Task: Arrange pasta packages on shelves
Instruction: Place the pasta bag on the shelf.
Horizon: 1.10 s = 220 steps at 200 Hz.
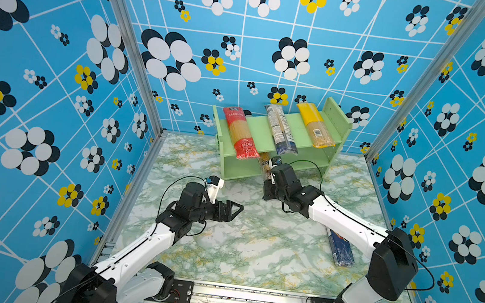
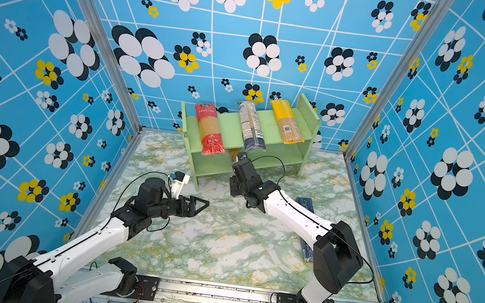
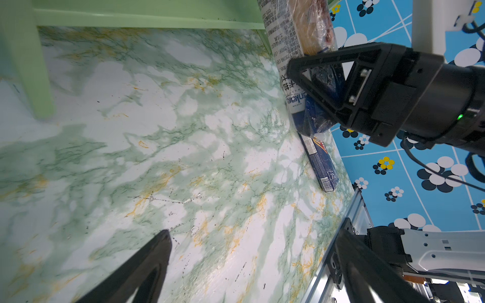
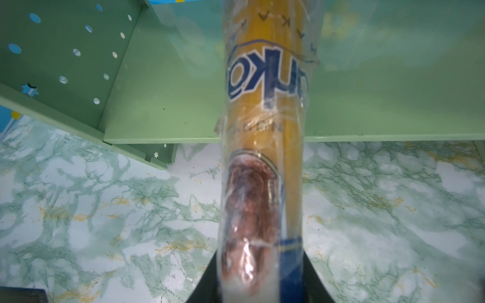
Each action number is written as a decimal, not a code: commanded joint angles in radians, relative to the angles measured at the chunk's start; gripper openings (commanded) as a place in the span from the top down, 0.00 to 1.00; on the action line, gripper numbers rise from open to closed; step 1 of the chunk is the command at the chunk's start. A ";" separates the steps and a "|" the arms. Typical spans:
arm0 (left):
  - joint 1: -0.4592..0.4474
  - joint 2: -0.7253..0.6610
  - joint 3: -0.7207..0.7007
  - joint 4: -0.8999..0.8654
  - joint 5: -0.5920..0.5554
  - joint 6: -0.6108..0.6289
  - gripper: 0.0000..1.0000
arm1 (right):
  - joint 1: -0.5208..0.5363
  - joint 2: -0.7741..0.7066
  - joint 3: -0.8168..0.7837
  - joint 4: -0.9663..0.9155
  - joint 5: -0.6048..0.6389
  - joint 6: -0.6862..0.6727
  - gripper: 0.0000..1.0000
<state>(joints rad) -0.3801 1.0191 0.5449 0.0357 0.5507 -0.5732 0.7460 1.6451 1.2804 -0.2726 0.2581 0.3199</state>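
The pale green shelves (image 1: 261,129) stand at the back of the table. On the top tier lie a red pasta package (image 1: 240,133), a clear one with a white label (image 1: 280,130) and a yellow one (image 1: 313,125). My right gripper (image 1: 270,174) is shut on the blue end of a brownish package (image 4: 262,131), whose far end reaches over the lower tier (image 4: 170,105). A dark blue package (image 1: 341,249) lies flat on the table beside the right arm. My left gripper (image 1: 238,210) hovers open and empty over the table in front of the shelves, its fingers (image 3: 152,262) wide apart.
The shelf's side panel with peg holes (image 4: 65,52) is close beside the held package. A marble-patterned table (image 1: 238,252) is boxed in by blue flowered walls. A metal rail (image 1: 248,297) runs along the front edge.
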 commanded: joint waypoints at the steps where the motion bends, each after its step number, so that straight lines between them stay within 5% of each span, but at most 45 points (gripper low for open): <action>1: 0.013 -0.031 -0.011 -0.021 0.015 0.028 0.01 | 0.007 -0.012 0.058 0.167 0.049 0.012 1.00; 220: 0.046 -0.047 -0.017 -0.032 0.039 0.030 0.01 | 0.007 0.110 0.156 0.213 0.049 0.015 1.00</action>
<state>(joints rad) -0.3458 0.9909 0.5449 0.0204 0.5732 -0.5587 0.7460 1.7691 1.3617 -0.2173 0.2615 0.3294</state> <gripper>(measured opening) 0.990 0.326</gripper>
